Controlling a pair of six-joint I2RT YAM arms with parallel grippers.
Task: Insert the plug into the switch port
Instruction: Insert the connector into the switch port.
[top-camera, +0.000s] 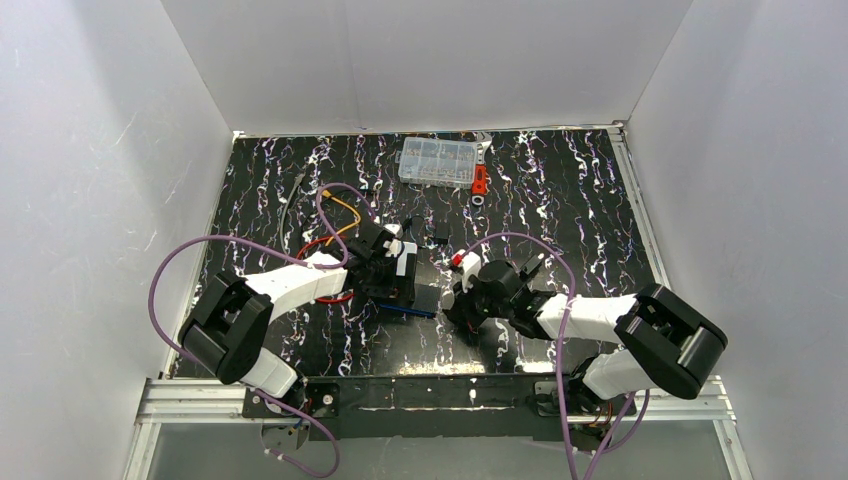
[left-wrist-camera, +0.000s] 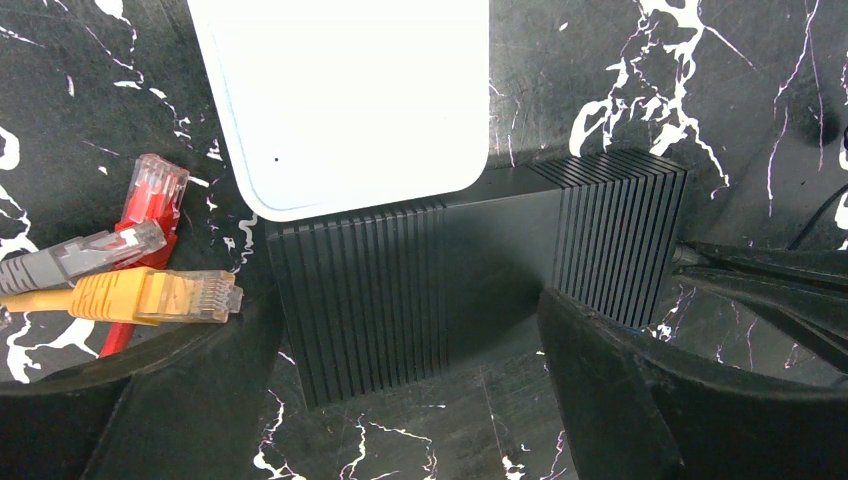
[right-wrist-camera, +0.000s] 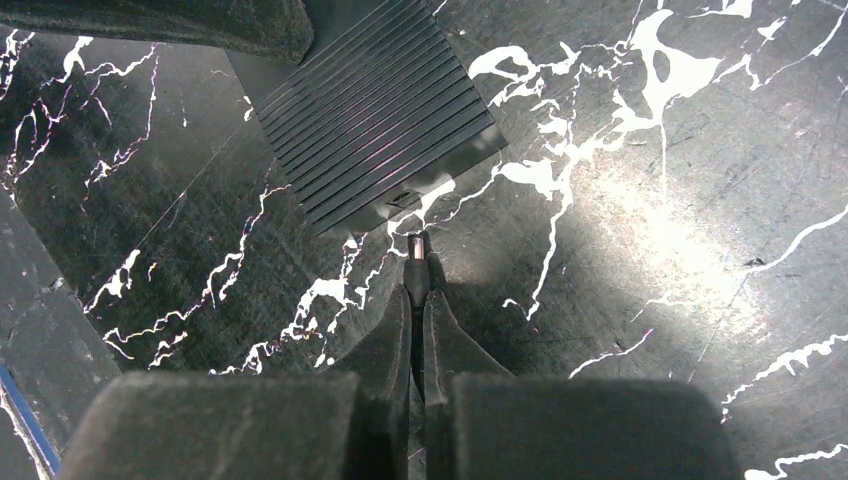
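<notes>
right gripper (right-wrist-camera: 417, 298) clamped on small dark connector (right-wrist-camera: 415, 260) | left gripper (left-wrist-camera: 395, 355) spread over black box (left-wrist-camera: 450, 265) | plug (left-wrist-camera: 185, 296) seen at box's 9 o'clock

Left arm (top-camera: 295, 283) and right arm (top-camera: 590, 318) show white links, black joints, purple cables (top-camera: 212, 238).

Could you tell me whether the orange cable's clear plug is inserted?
Out: the clear orange-cabled plug lies on the marbled table beside the ribbed black box.
</notes>
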